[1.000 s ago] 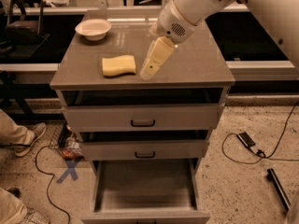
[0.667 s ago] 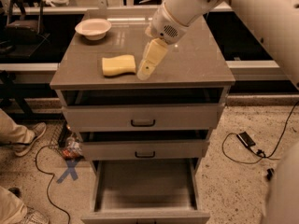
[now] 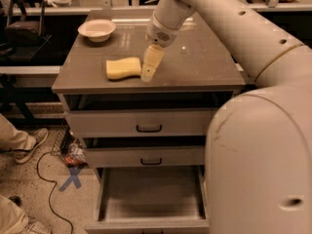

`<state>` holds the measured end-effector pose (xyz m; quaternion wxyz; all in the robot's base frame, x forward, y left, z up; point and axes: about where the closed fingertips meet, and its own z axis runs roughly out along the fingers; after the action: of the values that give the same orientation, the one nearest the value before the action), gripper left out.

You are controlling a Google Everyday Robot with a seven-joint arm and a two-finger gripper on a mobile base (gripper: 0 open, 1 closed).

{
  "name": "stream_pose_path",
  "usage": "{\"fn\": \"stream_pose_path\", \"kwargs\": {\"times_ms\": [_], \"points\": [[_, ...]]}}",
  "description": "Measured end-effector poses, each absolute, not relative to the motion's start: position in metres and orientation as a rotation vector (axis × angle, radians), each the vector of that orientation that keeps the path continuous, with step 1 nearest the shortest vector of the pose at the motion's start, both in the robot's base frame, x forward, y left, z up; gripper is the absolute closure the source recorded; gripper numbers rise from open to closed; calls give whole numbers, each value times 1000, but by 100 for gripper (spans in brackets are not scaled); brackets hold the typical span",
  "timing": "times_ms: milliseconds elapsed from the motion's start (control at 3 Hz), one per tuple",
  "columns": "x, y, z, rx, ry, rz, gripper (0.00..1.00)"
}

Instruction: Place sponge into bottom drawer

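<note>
The sponge (image 3: 123,68) lies on top of the cabinet (image 3: 204,67), not in the bottom drawer (image 3: 151,194), which is pulled out. The gripper (image 3: 147,76) is just beside the sponge, jaws open. A bowl (image 3: 97,29) sits behind.

Sponge (image 3: 124,68): pale yellow, wavy-sided block, lying flat on the bench (image 3: 204,67), near its front edge, left of centre.
Bottom drawer (image 3: 151,199): wide open, flat grey floor on show, sitting directly below the sponge's end of the bench.
Pincer (image 3: 148,75): angled down, tip just beside the sponge's right end; contact unclear.
</note>
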<state>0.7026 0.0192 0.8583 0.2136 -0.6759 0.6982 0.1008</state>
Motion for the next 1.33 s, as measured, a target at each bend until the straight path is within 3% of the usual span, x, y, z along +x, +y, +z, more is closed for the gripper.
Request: {"fn": "stream_pose_path", "kwargs": {"times_ms": [667, 1333], "points": [[730, 44, 832, -1992, 1944, 222, 0], [735, 52, 824, -2026, 1958, 203, 41]]}}
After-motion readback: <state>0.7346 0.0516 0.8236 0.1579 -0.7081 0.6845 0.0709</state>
